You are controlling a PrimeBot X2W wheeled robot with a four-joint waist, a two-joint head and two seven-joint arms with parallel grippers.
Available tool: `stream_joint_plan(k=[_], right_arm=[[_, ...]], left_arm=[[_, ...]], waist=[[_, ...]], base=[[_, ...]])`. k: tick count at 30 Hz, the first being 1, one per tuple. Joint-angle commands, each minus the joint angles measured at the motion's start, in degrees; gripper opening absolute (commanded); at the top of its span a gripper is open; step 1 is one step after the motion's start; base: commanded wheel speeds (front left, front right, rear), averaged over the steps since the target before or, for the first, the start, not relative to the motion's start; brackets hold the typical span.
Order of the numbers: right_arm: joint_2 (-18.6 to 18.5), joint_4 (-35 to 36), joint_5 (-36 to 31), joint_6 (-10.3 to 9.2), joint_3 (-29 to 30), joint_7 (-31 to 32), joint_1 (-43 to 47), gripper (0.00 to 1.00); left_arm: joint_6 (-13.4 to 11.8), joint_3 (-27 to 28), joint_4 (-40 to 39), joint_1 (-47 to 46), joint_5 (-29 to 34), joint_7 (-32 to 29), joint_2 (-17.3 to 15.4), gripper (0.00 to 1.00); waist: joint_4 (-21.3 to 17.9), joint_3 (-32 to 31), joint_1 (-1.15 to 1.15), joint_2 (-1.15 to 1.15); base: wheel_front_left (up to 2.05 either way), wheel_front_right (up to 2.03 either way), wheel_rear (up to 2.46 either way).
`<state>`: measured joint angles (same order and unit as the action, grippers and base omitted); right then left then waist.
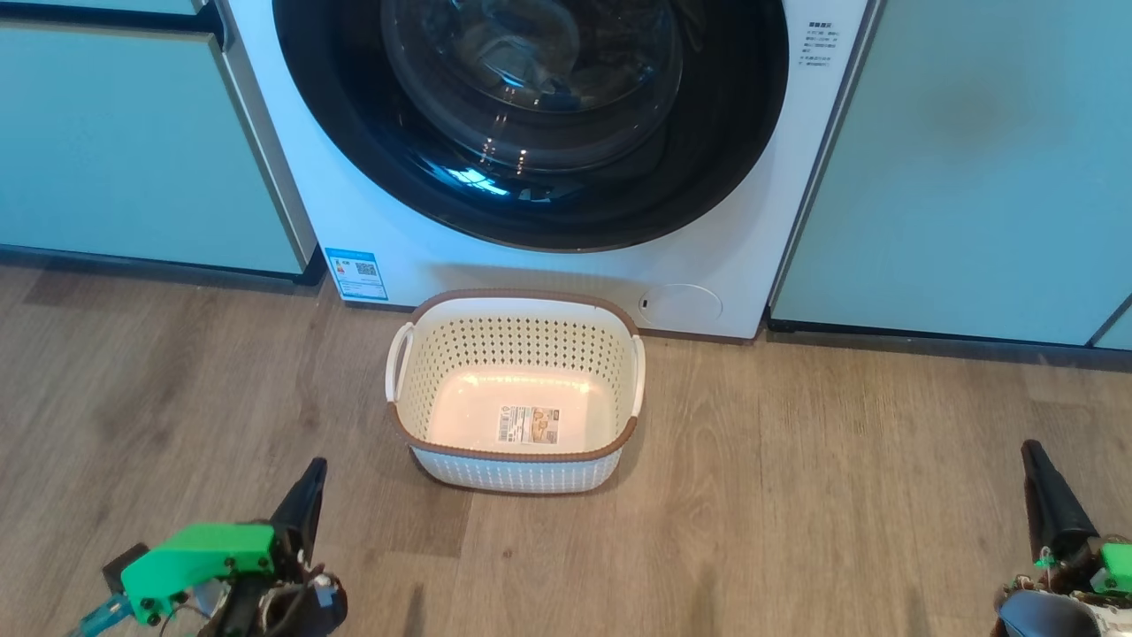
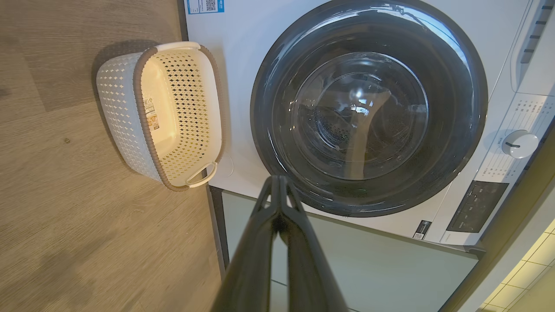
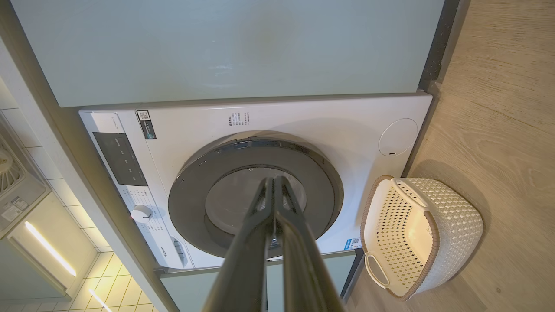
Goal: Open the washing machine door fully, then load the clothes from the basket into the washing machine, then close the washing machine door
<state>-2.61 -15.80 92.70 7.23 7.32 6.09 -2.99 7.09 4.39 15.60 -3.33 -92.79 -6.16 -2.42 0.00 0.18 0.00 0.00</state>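
The white washing machine (image 1: 752, 265) stands between pale teal cabinets (image 1: 133, 141). We see its round door (image 1: 531, 115) lying flush against the front, the black rim closed all the way round. On the wooden floor (image 1: 796, 495) just in front of the machine, below the door, sits the basket (image 1: 517, 469). We judge it was set there so that a load need travel only a short way up to the drum. Well back from the machine, the left claw (image 1: 314, 469) and the right claw (image 1: 1035, 456) hang low, one to each side. Each has its fingers pressed together on nothing, a resting pose that suggests to us the job is done. The basket holds only a label (image 1: 528, 425) on its bottom; whether the clothes lie behind the machine's dark glass we cannot tell.
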Motion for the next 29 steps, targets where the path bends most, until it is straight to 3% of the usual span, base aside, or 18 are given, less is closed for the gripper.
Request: stream_joint_plan(k=[1, 29], right_arm=[[-0.4, 1.8, -0.5, 0.25, -0.9, 0.3, -3.2, 0.0], [-0.3, 1.8, -0.5, 0.25, -0.8, 0.4, -3.2, 0.0]], left_arm=[[0.4, 2.1, -1.6, -2.9, 0.6, -0.3, -0.5, 0.0], [0.4, 2.1, -1.6, -2.9, 0.6, -0.3, -0.5, 0.0]], waist=[[0.0, 0.0, 0.0, 0.0], [0.0, 0.0, 0.0, 0.0]], base=[[0.0, 0.0, 0.0], [0.0, 0.0, 0.0]])
